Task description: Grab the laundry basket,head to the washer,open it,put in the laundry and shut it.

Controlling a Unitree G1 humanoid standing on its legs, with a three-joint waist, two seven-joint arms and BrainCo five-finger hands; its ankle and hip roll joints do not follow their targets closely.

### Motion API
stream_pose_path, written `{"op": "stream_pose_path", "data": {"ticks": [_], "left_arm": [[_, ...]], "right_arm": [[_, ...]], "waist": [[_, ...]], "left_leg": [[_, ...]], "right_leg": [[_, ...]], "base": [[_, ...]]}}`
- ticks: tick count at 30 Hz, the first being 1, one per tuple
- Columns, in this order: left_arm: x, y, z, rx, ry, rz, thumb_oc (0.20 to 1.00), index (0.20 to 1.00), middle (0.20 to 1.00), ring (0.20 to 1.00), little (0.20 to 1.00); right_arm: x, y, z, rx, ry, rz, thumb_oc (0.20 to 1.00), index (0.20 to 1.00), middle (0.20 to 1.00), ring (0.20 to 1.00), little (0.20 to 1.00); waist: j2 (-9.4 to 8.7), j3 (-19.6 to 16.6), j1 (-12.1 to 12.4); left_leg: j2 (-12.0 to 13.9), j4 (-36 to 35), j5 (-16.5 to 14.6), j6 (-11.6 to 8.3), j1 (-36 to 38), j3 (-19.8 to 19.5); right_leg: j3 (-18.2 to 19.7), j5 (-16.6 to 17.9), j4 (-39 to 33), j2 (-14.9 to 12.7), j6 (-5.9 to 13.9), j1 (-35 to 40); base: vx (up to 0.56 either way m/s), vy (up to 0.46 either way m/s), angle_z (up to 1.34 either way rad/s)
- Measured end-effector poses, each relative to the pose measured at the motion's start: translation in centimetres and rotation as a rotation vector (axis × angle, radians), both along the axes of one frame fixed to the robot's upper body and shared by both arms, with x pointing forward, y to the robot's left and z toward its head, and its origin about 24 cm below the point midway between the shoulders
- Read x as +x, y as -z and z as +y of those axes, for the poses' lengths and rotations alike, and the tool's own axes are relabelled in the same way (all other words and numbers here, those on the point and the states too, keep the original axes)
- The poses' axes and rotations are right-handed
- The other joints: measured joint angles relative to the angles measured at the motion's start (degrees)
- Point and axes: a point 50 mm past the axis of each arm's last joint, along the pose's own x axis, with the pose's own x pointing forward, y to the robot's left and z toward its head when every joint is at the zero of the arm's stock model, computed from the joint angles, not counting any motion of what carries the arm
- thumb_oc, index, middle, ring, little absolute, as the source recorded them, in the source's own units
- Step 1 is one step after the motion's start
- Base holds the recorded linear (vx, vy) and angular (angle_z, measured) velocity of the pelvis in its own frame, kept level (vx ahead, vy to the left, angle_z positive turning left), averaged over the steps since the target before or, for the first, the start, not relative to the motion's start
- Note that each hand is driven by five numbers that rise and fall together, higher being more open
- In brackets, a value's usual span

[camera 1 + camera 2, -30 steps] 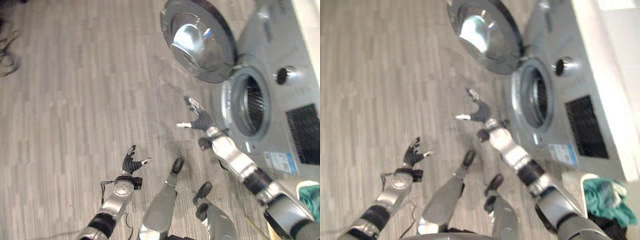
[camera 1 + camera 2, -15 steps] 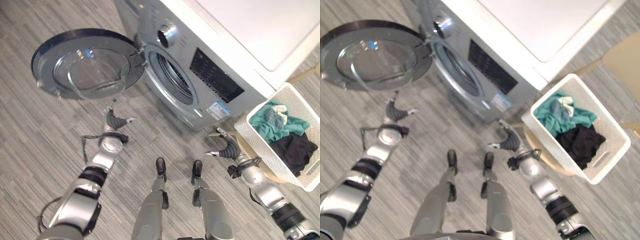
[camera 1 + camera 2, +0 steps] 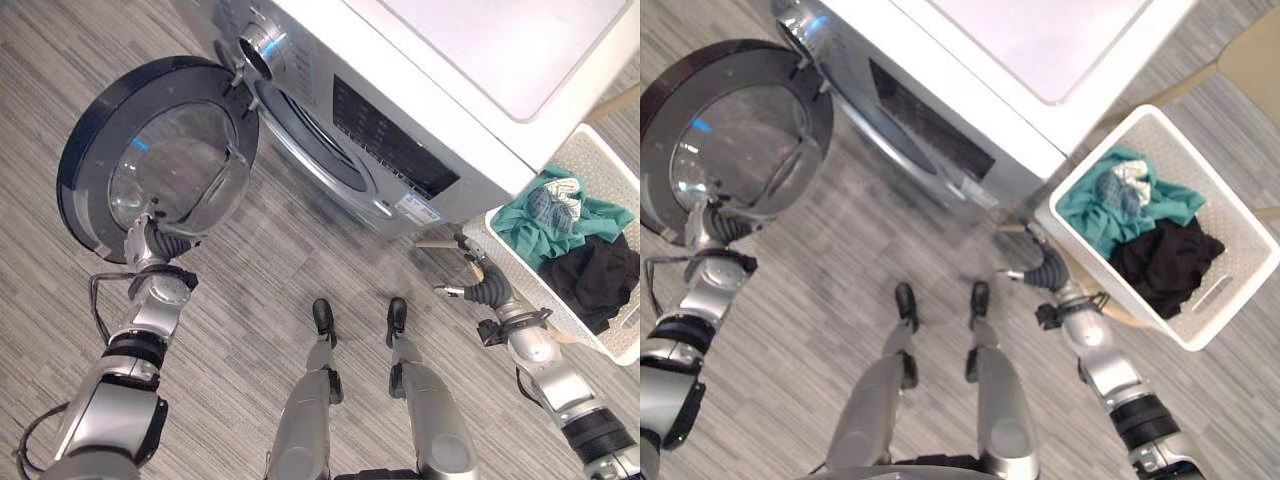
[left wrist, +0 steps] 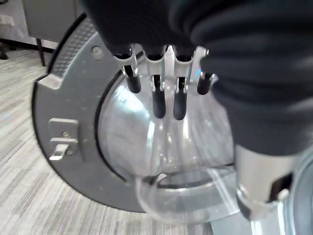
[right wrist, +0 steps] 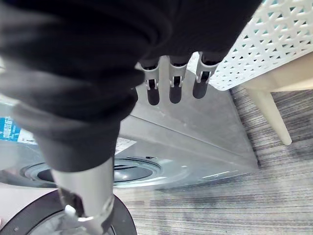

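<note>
The silver washer point(image 3: 420, 90) stands with its round door point(image 3: 160, 150) swung wide open on my left, and the drum opening point(image 3: 310, 140) is uncovered. My left hand point(image 3: 158, 245) is up at the door's lower rim, its open fingers point(image 4: 157, 98) pointing at the glass bowl point(image 4: 186, 161). On my right, the white laundry basket point(image 3: 1230, 215) holds a teal cloth point(image 3: 1110, 205) and a black cloth point(image 3: 1160, 265). Beside the basket's near-left wall is my right hand point(image 3: 485, 290), empty, with its fingers point(image 5: 171, 88) straight.
The basket point(image 5: 254, 49) rests on a low wooden stool, one leg point(image 5: 269, 112) of which stands on the grey plank floor point(image 3: 60, 80). The washer's front point(image 5: 195, 127) is close to my right hand. A beige piece of furniture point(image 3: 1250, 60) shows behind the basket.
The camera has swung round, so the whole scene has shifted. My left hand has moved across to its lower rim. My right hand has moved from by the drum opening to beside the basket.
</note>
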Motion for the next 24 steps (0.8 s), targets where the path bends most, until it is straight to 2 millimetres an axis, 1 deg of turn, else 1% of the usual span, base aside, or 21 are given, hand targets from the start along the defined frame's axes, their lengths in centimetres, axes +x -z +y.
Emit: {"op": "stream_pose_path", "data": {"ticks": [3,6,8,9,10,11,13,15,16,17,18,19,20,21,22,23,24], "left_arm": [[-0.9,1.4,0.5,-0.006,-0.027,0.058,1.000,1.000,1.000,1.000,1.000],[-1.9,2.8,1.0,-0.009,-0.044,0.108,1.000,1.000,1.000,1.000,1.000],[-2.4,3.4,1.1,-0.016,-0.051,0.123,1.000,1.000,1.000,1.000,1.000],[-3.2,4.4,1.0,-0.050,-0.069,0.131,1.000,1.000,1.000,1.000,1.000],[-3.3,4.7,0.5,-0.064,-0.056,0.127,1.000,1.000,1.000,1.000,1.000],[-3.8,5.8,-1.2,-0.094,-0.001,0.123,1.000,1.000,1.000,1.000,1.000],[-4.9,7.3,-3.6,-0.147,0.074,0.112,1.000,1.000,1.000,1.000,1.000],[-6.0,8.9,-5.5,-0.207,0.113,0.130,1.000,1.000,1.000,1.000,1.000],[-6.6,9.6,-6.3,-0.236,0.120,0.139,1.000,1.000,1.000,1.000,1.000],[-7.1,10.2,-7.1,-0.266,0.135,0.145,1.000,1.000,1.000,1.000,1.000],[-8.1,11.3,-7.9,-0.301,0.148,0.175,1.000,1.000,1.000,1.000,1.000],[-8.7,11.7,-8.2,-0.322,0.154,0.185,1.000,1.000,1.000,1.000,1.000],[-9.6,12.3,-8.2,-0.338,0.148,0.206,1.000,1.000,1.000,1.000,1.000],[-10.3,12.8,-8.0,-0.353,0.137,0.223,1.000,1.000,1.000,1.000,1.000],[-11.3,13.4,-7.5,-0.368,0.102,0.242,1.000,1.000,1.000,1.000,1.000],[-12.3,14.4,-7.3,-0.380,0.081,0.286,1.000,1.000,1.000,1.000,1.000],[-12.8,15.1,-7.4,-0.382,0.081,0.328,1.000,1.000,1.000,1.000,1.000]], "right_arm": [[0.0,0.0,0.0,0.014,0.001,0.003,1.000,1.000,1.000,1.000,1.000],[0.0,0.1,0.1,0.041,0.006,0.006,1.000,1.000,1.000,1.000,1.000],[0.0,0.0,-0.1,0.043,0.014,0.001,1.000,1.000,1.000,1.000,1.000],[0.1,-0.3,-0.3,0.058,0.029,-0.011,1.000,1.000,1.000,1.000,1.000],[0.1,-0.3,-0.3,0.064,0.033,-0.015,1.000,1.000,1.000,1.000,1.000],[0.1,-0.2,-0.3,0.065,0.038,-0.008,1.000,1.000,1.000,1.000,1.000],[-0.1,0.0,-0.5,0.059,0.048,0.002,1.000,1.000,1.000,1.000,1.000],[-0.1,0.0,-0.4,0.061,0.046,-0.003,1.000,1.000,1.000,1.000,1.000],[0.0,-0.2,-0.1,0.064,0.047,-0.015,1.000,1.000,1.000,1.000,1.000],[0.0,-0.4,0.1,0.071,0.046,-0.029,1.000,1.000,1.000,1.000,1.000],[-0.2,-0.5,0.5,0.059,0.028,-0.036,1.000,1.000,1.000,1.000,1.000],[-0.1,-0.6,0.6,0.036,0.025,-0.043,1.000,1.000,1.000,1.000,1.000],[-0.1,-0.6,0.7,0.028,0.022,-0.046,1.000,1.000,1.000,1.000,1.000],[0.0,-0.7,0.8,0.021,0.021,-0.052,1.000,1.000,1.000,1.000,1.000],[0.3,-0.6,1.4,0.010,0.014,-0.044,1.000,1.000,1.000,1.000,1.000],[0.2,-0.3,1.7,0.003,0.001,-0.031,1.000,1.000,1.000,1.000,1.000],[-0.3,0.2,1.6,-0.001,0.001,-0.013,1.000,1.000,1.000,1.000,1.000]], "waist": [[-0.20,0.1,0.2],[-0.70,0.4,1.3],[-0.74,0.4,1.6],[-0.75,0.4,1.9],[-0.76,0.4,2.2],[-0.78,0.4,3.0],[-0.83,0.4,3.1],[-0.96,0.2,3.0],[-1.09,0.2,3.1],[-1.08,0.2,3.0],[-1.13,0.1,2.8],[-1.48,0.0,3.1],[-2.11,-0.6,3.2],[-2.38,-1.7,2.9],[-3.26,-2.4,3.5],[-3.14,-3.8,4.4],[-2.93,-5.9,4.3]], "left_leg": [[0.0,0.0,0.0,-0.01,-0.1,-0.2],[-0.1,0.0,0.0,-0.04,-0.1,-0.3],[-0.3,0.0,0.0,-0.04,0.0,-0.3],[-0.5,0.0,0.0,-0.05,0.7,-0.4],[-0.6,0.0,0.0,-0.06,1.3,-0.4],[-1.0,0.0,-0.2,-0.18,3.1,-0.2],[-1.3,0.0,-1.1,0.21,5.7,0.3],[-1.6,0.0,-1.8,0.04,8.3,1.6],[-1.7,0.1,-2.2,0.47,9.5,2.4],[-1.6,0.0,-2.8,0.71,11.0,4.0],[-1.8,0.0,-4.3,0.38,13.5,5.7],[-1.5,0.0,-4.8,0.19,15.2,8.2],[-1.5,0.0,-5.6,0.29,16.8,10.1],[-0.6,0.4,-6.3,-0.56,18.0,13.4],[0.4,1.9,-7.3,-0.92,18.7,16.5],[1.0,3.3,-9.2,0.48,19.4,18.9],[1.4,4.6,-11.1,0.04,18.7,18.8]], "right_leg": [[-0.3,0.0,0.0,-0.1,0.02,0.0],[-0.2,-0.1,0.0,-0.3,0.09,0.1],[-0.3,-0.1,-0.1,-0.4,0.08,0.4],[-0.3,-0.1,-0.3,-0.6,0.09,1.2],[-0.3,-0.1,-0.3,-0.7,0.08,1.8],[-0.1,-0.1,-0.3,-1.1,0.07,3.5],[0.8,-0.2,-0.2,-1.5,0.19,5.5],[1.8,-0.5,0.1,-1.7,0.67,7.0],[2.6,-0.5,1.2,-1.7,0.67,7.0],[3.5,-1.0,2.4,-2.0,1.01,7.6],[5.2,-1.8,3.1,-2.0,1.29,8.6],[6.1,-1.9,4.5,-2.0,1.45,8.5],[6.1,-2.2,5.4,-2.2,1.21,8.4],[3.7,-4.1,5.7,-3.1,0.69,8.3],[-2.5,-6.2,6.3,-5.1,-0.14,8.3],[-7.7,-5.9,7.9,-6.7,0.23,8.3],[-8.3,-5.3,8.1,-8.0,1.29,8.4]], "base": [[0.00,0.005,0.07],[0.01,-0.003,0.01],[0.04,-0.016,0.08],[0.05,-0.009,0.10],[0.08,0.024,0.03],[0.10,0.051,-0.05],[0.09,0.069,-0.17],[0.08,0.084,-0.34],[0.08,0.047,-0.52],[0.13,0.056,-0.74],[0.09,0.028,-0.86],[0.11,-0.051,-1.08],[0.16,-0.094,-1.06],[0.17,-0.094,-1.30],[0.21,-0.188,-1.46],[0.11,-0.156,-1.37],[0.26,-0.285,-0.73]]}}
